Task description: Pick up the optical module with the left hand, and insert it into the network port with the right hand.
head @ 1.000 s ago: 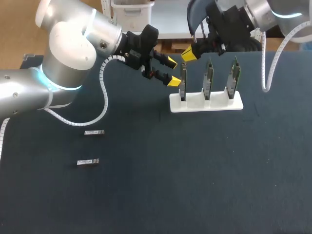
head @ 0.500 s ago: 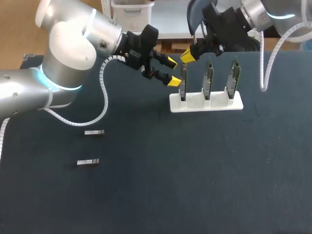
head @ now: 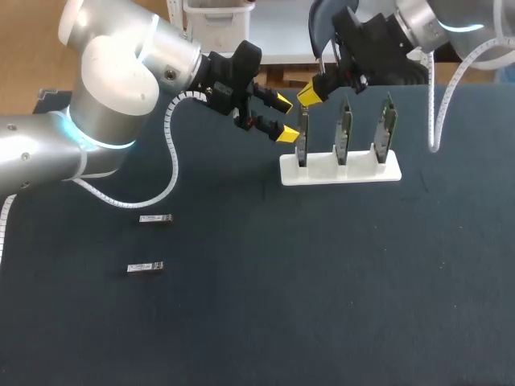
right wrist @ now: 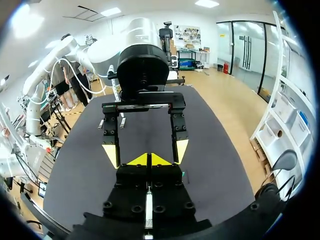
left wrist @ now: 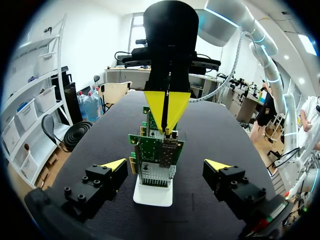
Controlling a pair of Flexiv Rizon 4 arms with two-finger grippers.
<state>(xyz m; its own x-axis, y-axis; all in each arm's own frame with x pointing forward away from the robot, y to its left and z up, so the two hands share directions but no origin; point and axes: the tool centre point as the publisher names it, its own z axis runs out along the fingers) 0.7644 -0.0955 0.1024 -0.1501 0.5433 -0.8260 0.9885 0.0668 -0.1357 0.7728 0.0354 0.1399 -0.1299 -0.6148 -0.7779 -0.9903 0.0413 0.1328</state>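
Note:
Two small silver optical modules (head: pixel 154 218) (head: pixel 145 267) lie flat on the dark table at the left. A white stand (head: pixel 338 170) at the back holds three upright green network cards; the leftmost card (head: pixel 302 133) carries a metal port cage (left wrist: pixel 169 150). My left gripper (head: pixel 286 118) hovers open just left of that card, with nothing between its fingers. My right gripper (head: pixel 309 93) is shut, its yellow tips pressed together right above the leftmost card's top edge (left wrist: pixel 166 112). In the right wrist view my shut right gripper (right wrist: pixel 148 160) faces the open left gripper (right wrist: pixel 146 151); the cards are mostly hidden under it.
The white stand (left wrist: pixel 152 192) sits on the table ahead of my left gripper (left wrist: pixel 166 165). The left arm's white cable (head: pixel 161 193) loops down onto the table behind the modules. Dark tabletop (head: pixel 322 289) stretches toward the front.
My right gripper has shifted slightly left and down toward the leftmost card. The left arm and the two modules have stayed put.

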